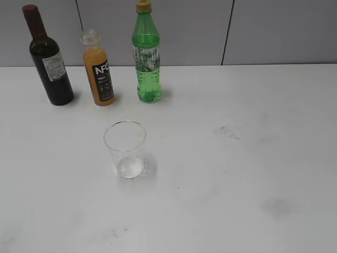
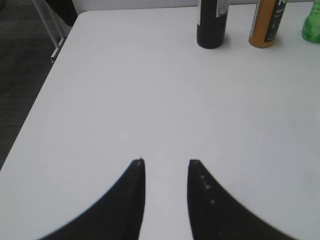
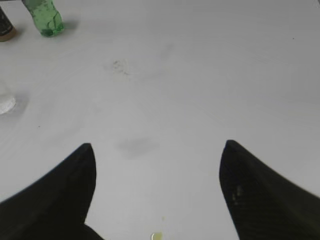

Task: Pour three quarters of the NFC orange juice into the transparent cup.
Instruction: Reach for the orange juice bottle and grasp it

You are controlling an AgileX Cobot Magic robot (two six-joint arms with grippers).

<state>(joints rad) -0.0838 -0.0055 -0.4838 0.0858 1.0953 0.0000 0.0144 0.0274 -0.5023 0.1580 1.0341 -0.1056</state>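
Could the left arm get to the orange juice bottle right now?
Probably yes. The left pincer is open over bare table, nothing lying between it and the NFC orange juice. The wine bottle stands close beside it, leaving little room.

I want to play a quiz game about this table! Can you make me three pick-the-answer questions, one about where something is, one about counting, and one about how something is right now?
1. Which bottle stands between the other two?
A. the dark wine bottle
B. the NFC orange juice
C. the green soda bottle

2. How many bottles are on the table?
A. two
B. three
C. four

3. What is in the transparent cup?
A. orange juice
B. green soda
C. nothing yet

Answers:
1 B: the NFC orange juice has the dark wine bottle on its left and the green soda bottle on its right.
2 B: those three bottles are all that stand at the back of the table.
3 C: the transparent cup looks clear right down to its base.
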